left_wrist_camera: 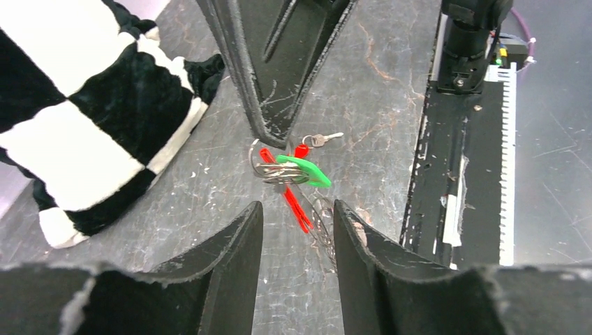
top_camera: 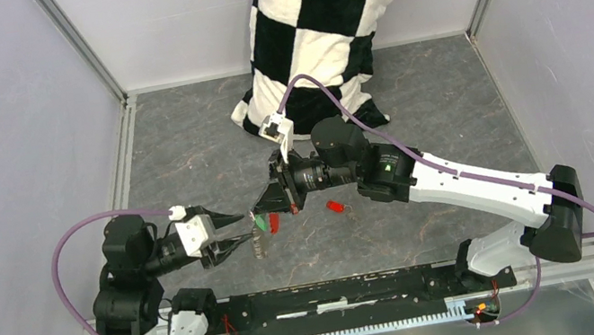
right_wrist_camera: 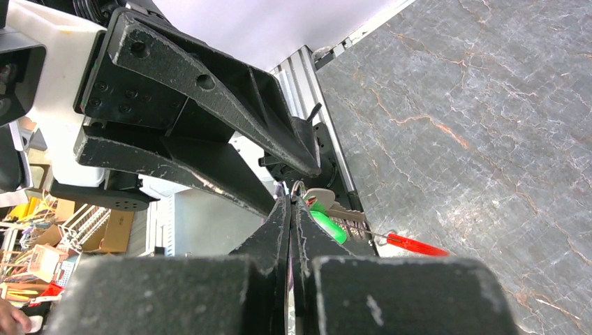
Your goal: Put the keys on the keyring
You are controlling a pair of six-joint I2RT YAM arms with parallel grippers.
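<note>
My right gripper (top_camera: 259, 210) is shut on the silver wire rings of the keyring (right_wrist_camera: 298, 187) and holds the bunch well above the table. The green-headed key (left_wrist_camera: 305, 169) and the thin red fob (left_wrist_camera: 292, 199) hang from it; both also show in the right wrist view, the key (right_wrist_camera: 327, 225) and the fob (right_wrist_camera: 412, 244). I cannot tell whether the green key is threaded on a ring. My left gripper (left_wrist_camera: 297, 216) is open, its fingers either side of the fob's lower end and the loose wire rings (left_wrist_camera: 322, 227). The red-headed key (top_camera: 335, 206) lies alone on the table to the right of the bunch.
A black-and-white checked pillow (top_camera: 321, 8) lies at the back of the grey marbled table (top_camera: 444, 88). A black rail (top_camera: 342, 292) runs along the near edge between the arm bases. White walls close in both sides.
</note>
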